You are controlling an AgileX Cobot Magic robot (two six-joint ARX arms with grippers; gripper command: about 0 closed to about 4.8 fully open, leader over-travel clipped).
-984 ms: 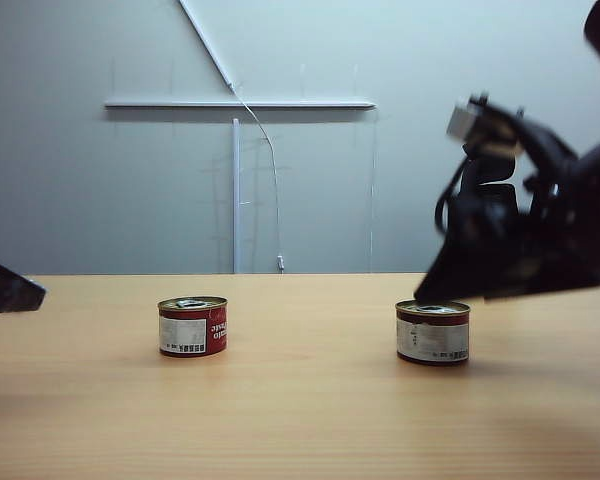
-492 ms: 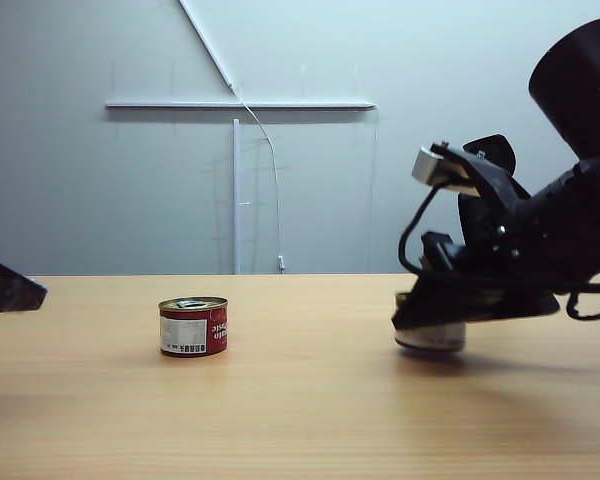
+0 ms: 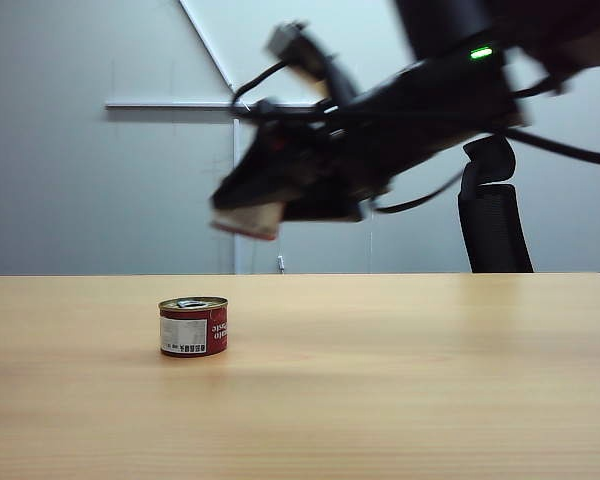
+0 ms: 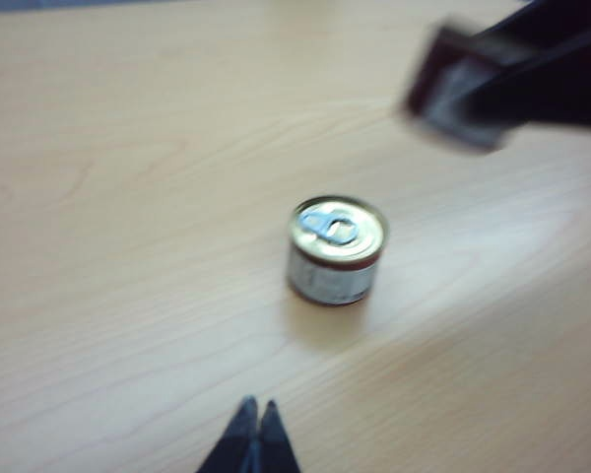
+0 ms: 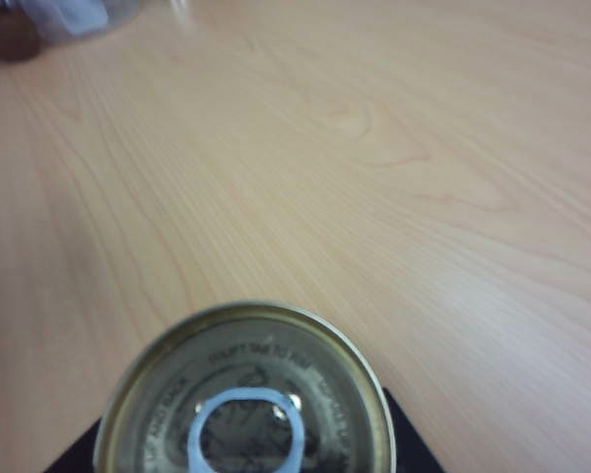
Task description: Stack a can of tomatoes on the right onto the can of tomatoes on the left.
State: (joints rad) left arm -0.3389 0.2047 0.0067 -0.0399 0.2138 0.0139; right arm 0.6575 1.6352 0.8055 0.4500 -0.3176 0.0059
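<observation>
Nearest on the wooden table [image 3: 400, 400], the left can of tomatoes [image 3: 192, 326] stands upright and sealed, pull-tab lid up, red label with a white panel facing the exterior camera; the left wrist view shows it [image 4: 337, 249] alone on the bare wood. Above it and slightly to its right, the right gripper [image 3: 248, 218] hangs in the air, jaws clamped on the right can of tomatoes [image 3: 250, 220], tilted and blurred, its gold lid [image 5: 246, 394] at the bottom of the right wrist view, with the dark arm stretching up toward the right. The left gripper [image 4: 254, 439] is raised over the table, away from the left can, its dark fingertips pressed together, holding nothing; behind the table stand a grey wall and a black chair [image 3: 494, 215].
</observation>
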